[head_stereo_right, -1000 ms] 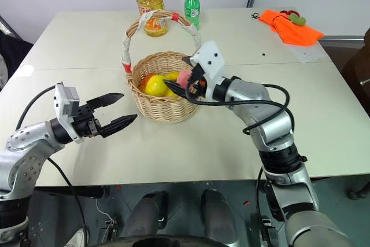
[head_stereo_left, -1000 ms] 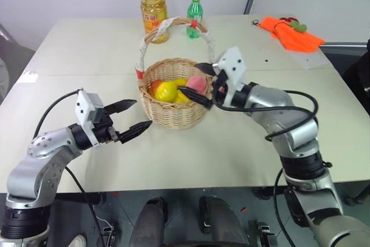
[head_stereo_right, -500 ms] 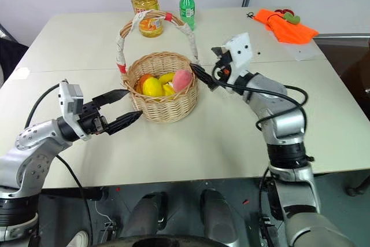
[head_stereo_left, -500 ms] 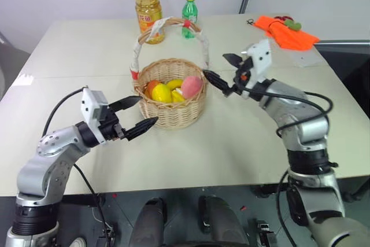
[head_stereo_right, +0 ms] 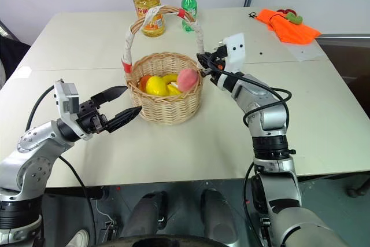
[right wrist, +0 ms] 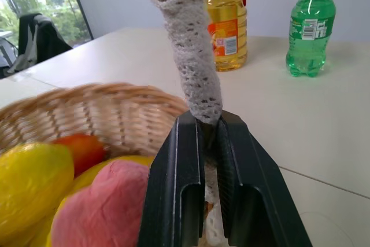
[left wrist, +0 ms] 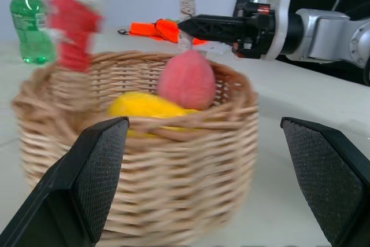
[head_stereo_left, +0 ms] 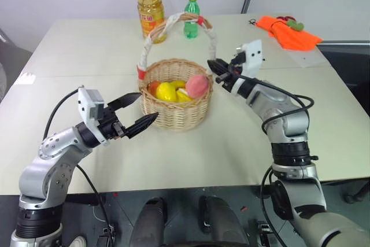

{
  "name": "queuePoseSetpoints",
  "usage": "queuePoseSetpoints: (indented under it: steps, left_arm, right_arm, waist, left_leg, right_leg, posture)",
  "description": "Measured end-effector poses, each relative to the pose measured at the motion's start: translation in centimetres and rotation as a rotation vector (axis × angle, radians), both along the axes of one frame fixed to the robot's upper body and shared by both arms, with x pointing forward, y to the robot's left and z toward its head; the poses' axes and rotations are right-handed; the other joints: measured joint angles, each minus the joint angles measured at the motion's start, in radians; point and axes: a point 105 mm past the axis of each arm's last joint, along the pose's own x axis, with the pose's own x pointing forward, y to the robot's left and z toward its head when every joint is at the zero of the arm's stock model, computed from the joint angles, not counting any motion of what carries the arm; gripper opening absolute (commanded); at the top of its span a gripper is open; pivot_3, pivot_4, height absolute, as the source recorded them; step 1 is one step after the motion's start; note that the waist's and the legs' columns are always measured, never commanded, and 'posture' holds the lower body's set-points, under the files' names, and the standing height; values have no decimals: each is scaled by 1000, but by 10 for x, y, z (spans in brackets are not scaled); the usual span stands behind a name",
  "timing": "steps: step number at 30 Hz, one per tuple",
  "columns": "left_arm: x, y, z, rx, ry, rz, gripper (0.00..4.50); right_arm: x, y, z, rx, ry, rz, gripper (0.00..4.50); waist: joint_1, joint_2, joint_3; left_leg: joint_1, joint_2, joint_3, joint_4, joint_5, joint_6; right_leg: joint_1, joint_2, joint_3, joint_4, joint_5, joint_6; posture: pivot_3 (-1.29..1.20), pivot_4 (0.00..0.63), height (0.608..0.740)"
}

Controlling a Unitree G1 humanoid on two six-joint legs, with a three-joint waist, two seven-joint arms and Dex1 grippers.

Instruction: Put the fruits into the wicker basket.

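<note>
Right end effector pinches the wicker basket handle; left end effector gapes empty beside it. Four fruits inside, two bottles beyond.

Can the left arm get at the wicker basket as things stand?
Probably yes. The left gripper hovers with its jaws open just short of the wicker basket wall, nothing between them. The right gripper is shut on the handle's right-side base.

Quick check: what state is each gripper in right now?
Left gripper: open, holding nothing.
Right gripper: shut on the wicker basket's handle.
</note>
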Motion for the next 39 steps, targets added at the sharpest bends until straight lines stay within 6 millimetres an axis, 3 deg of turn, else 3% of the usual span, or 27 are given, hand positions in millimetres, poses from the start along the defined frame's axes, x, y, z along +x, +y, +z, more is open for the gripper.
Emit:
queuePoseSetpoints:
  steps: [2, 5, 9, 11, 14, 15, 18, 22, 28, 32, 36, 39]
  left_arm:
    - [0, -1, 0, -3, -2, -2, 4500]
    - [0, -3, 0, -10, -5, -8, 4500]
    - [1, -9, 2, -20, -17, -31, 4500]
    - [3, -13, 5, -26, -27, -46, 4500]
    - [4, -20, 6, -36, -33, -72, 4500]
    - [6, -22, 7, -38, -34, -74, 4500]
    - [10, -23, 3, -31, -22, -68, 4500]
    - [14, -19, -1, -28, -4, -39, 4500]
    - [24, -7, -15, -6, 45, 69, 4500]
    - [31, 20, -40, 30, 119, 219, 4500]
    - [30, 61, -69, 76, 179, 401, 4500]
    - [27, 79, -76, 96, 168, 483, 4500]
  right_arm:
    - [-3, -19, 8, 11, -31, -39, 57]
    - [-6, -65, 17, 11, -68, -174, 57]
    - [-9, -159, 20, -51, -78, -542, 57]
    - [-12, -193, 19, -55, -71, -689, 57]
    - [-13, -215, 13, -51, -59, -781, 57]
    - [-11, -219, 8, -49, -44, -796, 443]
    - [-10, -222, 2, -45, -26, -805, 1692]
    - [-13, -220, 3, -49, -43, -796, 3713]
    - [-40, -216, -12, -91, -56, -717, 3713]
    - [-65, -206, -23, -138, -75, -590, 3713]
    - [-89, -158, -53, -236, -24, -288, 3713]
    - [-95, -120, -61, -248, -11, -98, 3713]
  waist:
    - [2, 0, 0]
    - [4, 0, 0]
    - [1, 0, 0]
    - [-4, 0, 0]
    - [-17, 0, 0]
    - [-20, 0, 0]
    - [-27, 1, 0]
    - [-28, 1, 0]
    - [-7, 1, -1]
    - [-3, 1, -1]
    - [-8, 1, -1]
    - [-4, 1, -1]
  left_leg:
    - [0, 0, 0, 0, 0, 0]
    - [0, -1, 2, 0, 0, 0]
    - [0, -2, 5, 0, 0, 0]
    - [1, -1, 6, 0, 0, 1]
    - [3, 1, 9, 0, -3, 5]
    - [3, 1, 9, 0, -3, 5]
    - [3, 1, 9, 0, -4, 7]
    - [3, 2, 8, 0, -4, 8]
    - [3, 2, 9, 1, -5, 8]
    - [3, 2, 9, 1, -5, 9]
    - [4, 5, 10, 2, -5, 9]
    - [5, 8, 11, 3, -5, 9]
  right_leg:
    - [0, 0, 1, 0, 0, 0]
    - [0, -1, 2, -1, 0, 0]
    - [0, -1, 5, -2, 0, 0]
    - [0, 0, 7, -2, 0, 0]
    - [0, 3, 11, -1, 0, 0]
    - [0, 4, 11, -1, 0, 1]
    - [0, 5, 12, -1, 1, 3]
    - [0, 6, 13, -1, 1, 3]
    - [0, 6, 13, -1, 1, 4]
    - [0, 6, 14, -1, 0, 2]
    - [0, 9, 15, -1, -1, 0]
    - [0, 10, 15, -1, 0, -1]
  posture:
    - [0, 150, 740]
    - [0, 150, 740]
    - [0, 150, 740]
    - [0, 150, 740]
    - [0, 150, 740]
    - [0, 150, 740]
    - [0, 150, 740]
    - [0, 150, 740]
    - [0, 150, 740]
    - [0, 150, 740]
    - [0, 150, 740]
    - [0, 150, 740]
